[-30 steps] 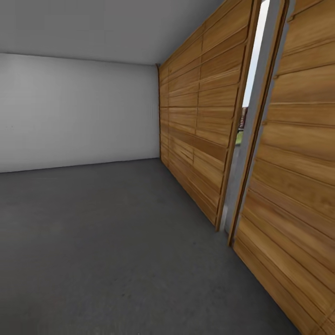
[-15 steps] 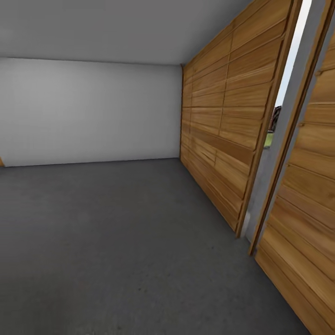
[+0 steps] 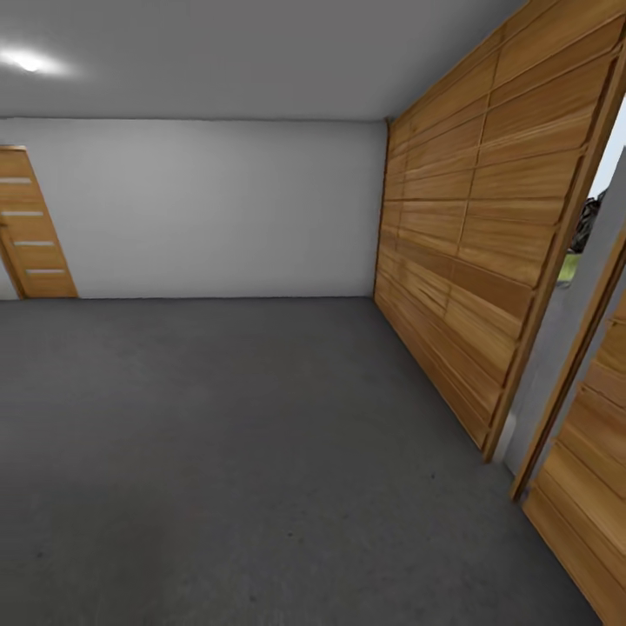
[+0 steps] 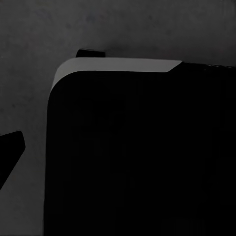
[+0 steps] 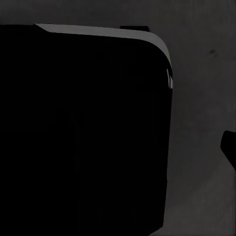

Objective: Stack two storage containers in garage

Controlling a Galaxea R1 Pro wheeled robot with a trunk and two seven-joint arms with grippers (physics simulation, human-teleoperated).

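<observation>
Grey concrete floor [image 3: 226, 452] ahead; we've swung left off the slatted garage door [image 3: 469, 261], small door [image 3: 30, 226] now visible. No bins, grip state unclear.

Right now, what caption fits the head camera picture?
Bare garage: grey floor, slatted wooden door ajar, small door far left.

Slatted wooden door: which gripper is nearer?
Probably right, by side alone: the slatted door runs along the head view's right. Both wrist cameras face the floor beside a dark body, so unconfirmed.
</observation>
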